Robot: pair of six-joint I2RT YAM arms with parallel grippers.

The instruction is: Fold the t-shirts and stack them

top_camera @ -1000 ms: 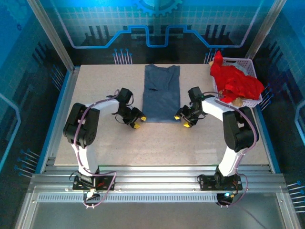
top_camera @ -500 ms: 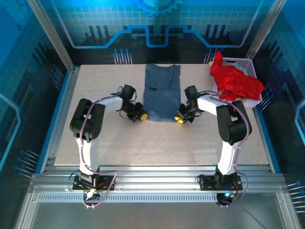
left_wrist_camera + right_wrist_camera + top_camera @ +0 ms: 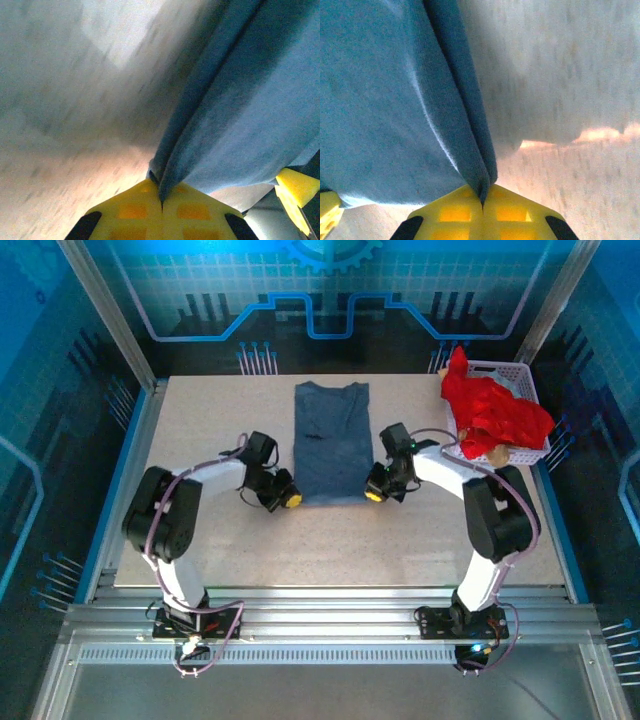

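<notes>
Slate-blue t-shirt (image 3: 331, 445), red t-shirt (image 3: 495, 412) (white lattice basket (image 3: 520, 378)), speckled table (image 3: 300, 550)

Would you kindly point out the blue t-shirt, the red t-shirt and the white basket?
blue t-shirt (image 3: 332, 445): top view, middle of the cloth.
red t-shirt (image 3: 495, 412): top view, bunched middle.
white basket (image 3: 512, 376): top view, far wall.

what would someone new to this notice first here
The slate-blue t-shirt lies folded into a narrow strip mid-table, the left gripper and right gripper each shut on a near corner. At the far right, a bright red t-shirt spills from a white lattice basket.
</notes>
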